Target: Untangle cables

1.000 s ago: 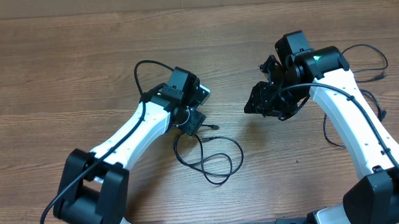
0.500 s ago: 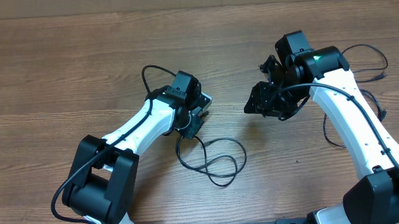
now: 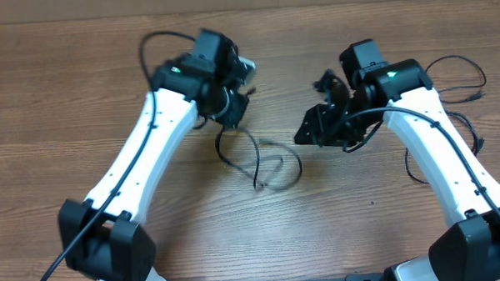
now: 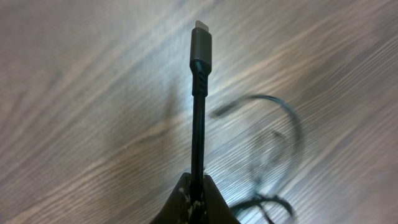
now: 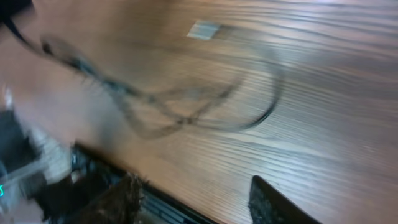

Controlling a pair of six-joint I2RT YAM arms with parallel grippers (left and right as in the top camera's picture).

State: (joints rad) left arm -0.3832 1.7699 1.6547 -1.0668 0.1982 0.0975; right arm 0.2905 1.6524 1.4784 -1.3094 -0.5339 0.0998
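- Cable (image 3: 256,169): its loops lie crossed at the centre of the desk (image 3: 64,80), trailing toward 6 o'clock from the left claw (image 4: 196,186).
- The left claw has clamped the cable just behind its plug (image 4: 200,46) and swung toward 12 o'clock, dragging the loops along.
- At 3 o'clock of the loops, the right claw (image 5: 199,199) gapes, holding nothing.
- Likely meaning: the pulling-out has begun, but the tangle is not yet freed.

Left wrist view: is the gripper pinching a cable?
Yes, the left gripper is shut on the black cable, just below its plug end.
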